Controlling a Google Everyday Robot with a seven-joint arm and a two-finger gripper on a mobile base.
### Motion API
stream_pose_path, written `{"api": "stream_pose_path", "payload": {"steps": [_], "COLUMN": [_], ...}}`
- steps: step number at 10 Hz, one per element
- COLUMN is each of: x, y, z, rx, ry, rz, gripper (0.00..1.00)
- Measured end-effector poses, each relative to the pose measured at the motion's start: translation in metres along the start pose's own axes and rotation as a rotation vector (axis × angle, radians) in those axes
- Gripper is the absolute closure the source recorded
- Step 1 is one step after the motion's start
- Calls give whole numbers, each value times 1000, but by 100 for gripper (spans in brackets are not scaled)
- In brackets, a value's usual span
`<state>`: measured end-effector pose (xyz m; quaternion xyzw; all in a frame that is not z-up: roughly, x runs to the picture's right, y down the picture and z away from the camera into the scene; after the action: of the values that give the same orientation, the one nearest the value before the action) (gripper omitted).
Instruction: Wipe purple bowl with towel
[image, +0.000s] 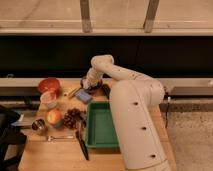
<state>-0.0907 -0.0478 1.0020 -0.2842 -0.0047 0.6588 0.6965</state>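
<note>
The purple bowl (84, 82) sits at the back of the wooden table and is mostly hidden by my arm; only a dark purple edge shows. My gripper (90, 83) is at the end of the white arm, down at the bowl, over or in it. A blue folded towel-like pad (83, 95) lies on the table just in front of the bowl, apart from the gripper. I cannot tell whether the gripper holds anything.
An orange bowl (48, 85) and a white cup (48, 99) stand at the left. An apple (54, 117), grapes (72, 118), a metal cup (37, 126), a fork (56, 137) and a dark utensil (81, 142) lie in front. A green tray (102, 127) is right of them.
</note>
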Motion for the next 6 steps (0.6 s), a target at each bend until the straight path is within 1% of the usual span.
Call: {"api": "stream_pose_path", "payload": {"steps": [2,3,5,6], "x": [5,8,18,22], "y": [7,8,3,0], "z": [-6,-12,-30,-33], "rx": [0,6,33,36], "ry": [4,6,9,17], "rz": [-24,-28,-17,-6], "gripper": [100,100,100,100]}}
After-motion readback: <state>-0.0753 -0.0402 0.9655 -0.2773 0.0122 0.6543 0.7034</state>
